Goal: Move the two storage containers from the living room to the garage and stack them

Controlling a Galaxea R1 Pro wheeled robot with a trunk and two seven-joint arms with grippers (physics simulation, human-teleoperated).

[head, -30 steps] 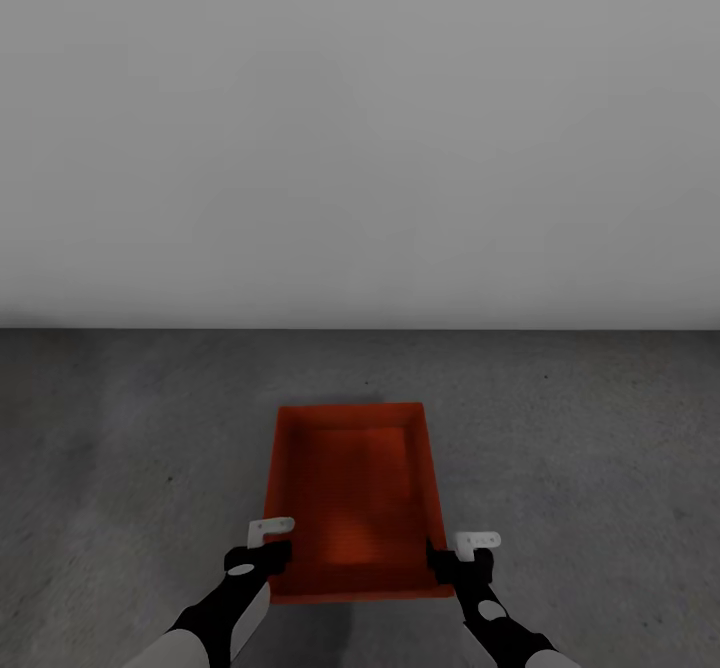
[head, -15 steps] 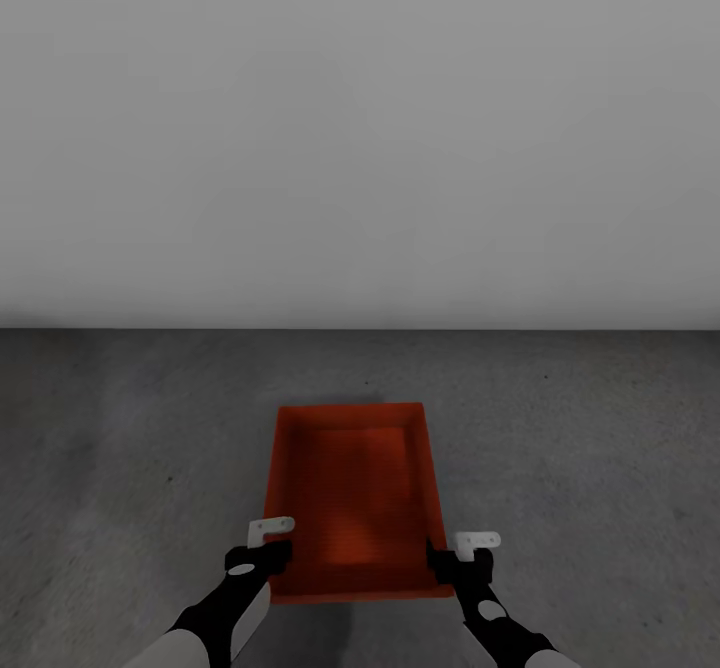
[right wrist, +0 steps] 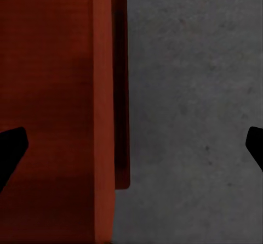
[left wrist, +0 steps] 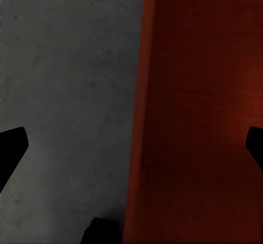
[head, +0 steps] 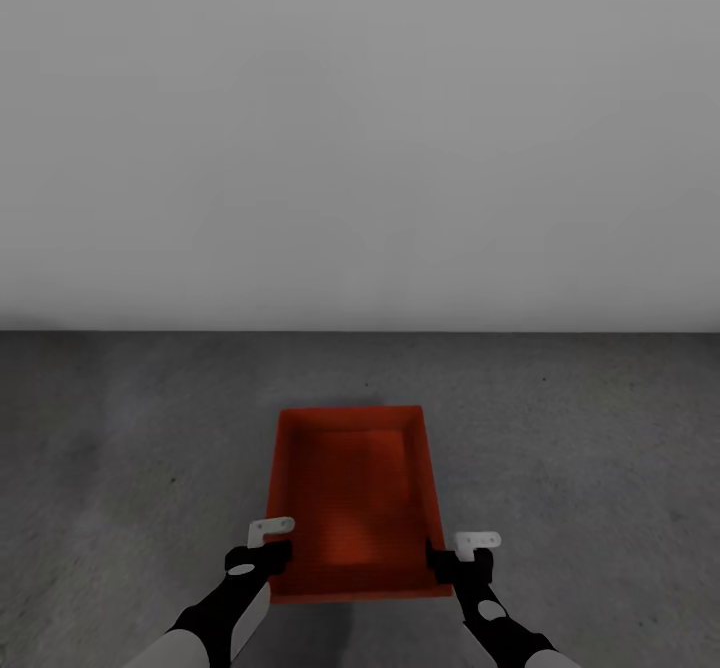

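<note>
One red-orange storage container [head: 355, 498] is in front of the robot, on or just above the dark concrete floor [head: 580, 428] of the garage, near the white wall [head: 360, 128]; I cannot tell if its bottom touches the floor. The left tool [head: 272, 548] is at its left long wall and the right tool [head: 450, 556] at its right long wall, both near the closer end. In each wrist view the fingertips stand wide apart, one inside the bin and one outside over the floor, so both tools are released and straddle the rim without pressing it. The bin looks stiff, light and smooth, probably a little slippery. I judge the best hold is on the two long walls, at opposite points, so it stays level.
</note>
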